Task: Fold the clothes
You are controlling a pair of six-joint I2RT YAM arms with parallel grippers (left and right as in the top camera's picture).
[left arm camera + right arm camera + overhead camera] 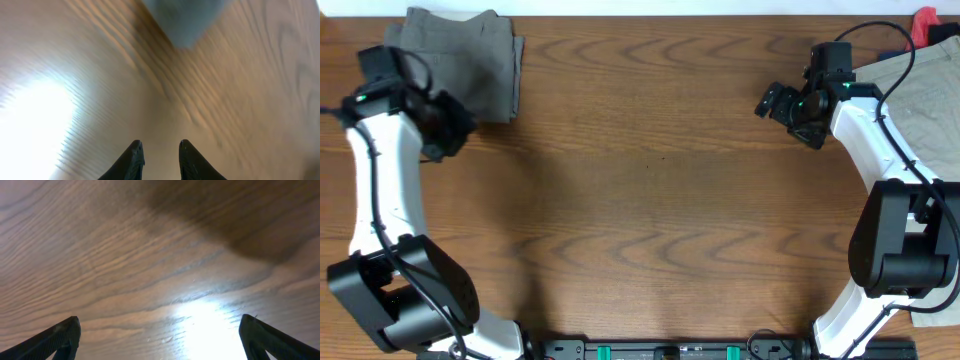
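Note:
The grey garment (460,60) lies folded in a compact stack at the table's back left corner. It shows as a blurred grey patch in the left wrist view (185,20). My left gripper (448,125) hovers just in front of the stack; its fingers (159,152) are a little apart with nothing between them. My right gripper (785,112) is at the back right, wide open and empty (160,332), over bare wood. Khaki-beige clothes (920,85) lie spread behind the right arm at the right edge.
The wooden table (650,200) stretches between the two arms. A red item (926,22) sits at the far back right corner. More pale fabric (940,318) lies at the right front by the arm's base. The left wrist view is motion-blurred.

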